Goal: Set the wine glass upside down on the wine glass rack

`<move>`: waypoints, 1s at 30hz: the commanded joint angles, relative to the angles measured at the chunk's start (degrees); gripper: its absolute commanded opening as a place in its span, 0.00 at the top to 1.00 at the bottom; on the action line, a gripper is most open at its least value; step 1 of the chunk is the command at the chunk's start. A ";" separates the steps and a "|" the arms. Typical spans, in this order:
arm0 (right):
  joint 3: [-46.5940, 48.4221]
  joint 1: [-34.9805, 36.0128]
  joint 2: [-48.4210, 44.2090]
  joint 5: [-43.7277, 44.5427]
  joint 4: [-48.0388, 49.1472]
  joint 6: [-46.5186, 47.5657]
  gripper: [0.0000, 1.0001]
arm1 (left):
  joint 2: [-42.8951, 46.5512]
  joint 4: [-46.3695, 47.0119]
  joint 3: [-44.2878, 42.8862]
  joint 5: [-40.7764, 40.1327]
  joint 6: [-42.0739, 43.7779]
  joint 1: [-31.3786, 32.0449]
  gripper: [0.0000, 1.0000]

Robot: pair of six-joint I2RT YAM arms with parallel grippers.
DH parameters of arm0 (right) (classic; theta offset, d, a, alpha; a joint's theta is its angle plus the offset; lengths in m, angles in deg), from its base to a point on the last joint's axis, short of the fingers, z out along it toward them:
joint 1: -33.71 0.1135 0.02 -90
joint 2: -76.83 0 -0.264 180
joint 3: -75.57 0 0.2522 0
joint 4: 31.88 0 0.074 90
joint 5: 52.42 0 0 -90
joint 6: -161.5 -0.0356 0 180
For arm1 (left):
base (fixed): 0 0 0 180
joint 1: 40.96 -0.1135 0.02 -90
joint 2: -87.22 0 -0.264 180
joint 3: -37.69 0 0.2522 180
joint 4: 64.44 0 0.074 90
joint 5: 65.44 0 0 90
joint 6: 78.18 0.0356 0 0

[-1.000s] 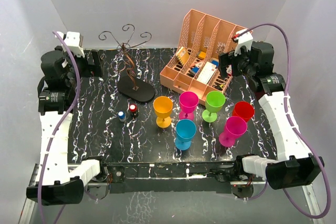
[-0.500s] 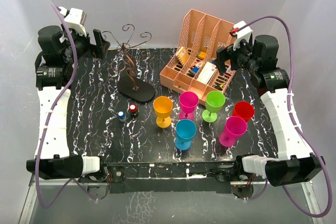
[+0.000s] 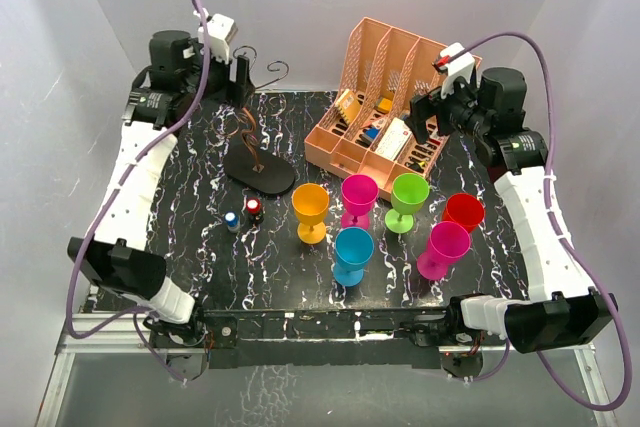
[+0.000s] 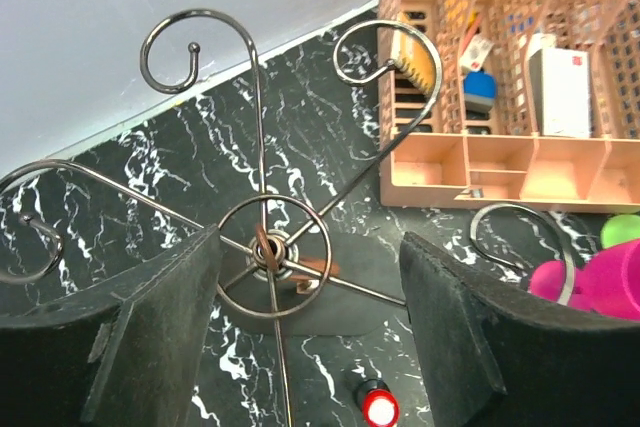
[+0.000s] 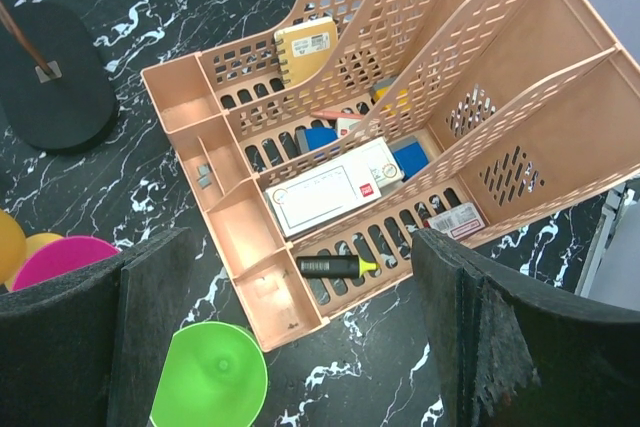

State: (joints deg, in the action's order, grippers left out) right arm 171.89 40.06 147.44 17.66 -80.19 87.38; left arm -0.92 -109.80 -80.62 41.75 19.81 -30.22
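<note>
The wine glass rack, dark wire with curled arms and a flat black oval base, stands at the back left. Several plastic wine glasses stand upright mid-table: orange, magenta, green, red, blue and a second magenta. My left gripper is open and empty, high over the rack; the left wrist view looks down on the rack's centre ring between the open fingers. My right gripper is open and empty above the organiser, with the green glass below it.
A peach slotted file organiser with stationery stands at the back right and fills the right wrist view. Two small bottles, red-capped and blue-capped, stand in front of the rack base. White walls close in the back and sides.
My left arm has swung right, still at the back left, its gripper now over the rack's top. My right gripper has shifted slightly left over the organiser.
</note>
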 commanded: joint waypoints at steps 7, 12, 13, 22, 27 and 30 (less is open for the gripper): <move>-1.93 0.23 -1.10 -1.48 3.34 0.66 0.02 | -2.24 0.29 -1.44 -9.40 0.27 3.51 0.39; -1.62 1.28 1.20 -10.18 -2.28 6.22 0.02 | -0.66 1.66 0.71 -10.60 0.74 3.79 0.37; -1.69 2.09 1.79 -10.78 -3.41 7.10 0.03 | -0.49 1.86 0.83 -10.82 0.91 3.84 0.36; -3.35 13.20 6.99 -2.95 -8.42 6.43 0.13 | -0.59 1.77 -0.20 -11.47 1.08 3.99 0.31; -3.50 17.32 10.83 2.50 -11.18 6.08 0.25 | -0.65 1.69 -1.19 -11.87 1.79 3.98 0.28; -3.64 17.92 12.27 3.76 -11.16 6.17 0.31 | -0.84 1.33 -1.26 -12.11 2.36 4.03 0.29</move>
State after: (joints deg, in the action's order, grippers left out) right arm 168.24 57.28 158.80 17.29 -91.31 93.74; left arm -4.72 -108.66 -80.12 30.50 21.03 -26.50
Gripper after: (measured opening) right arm 0.716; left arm 0.716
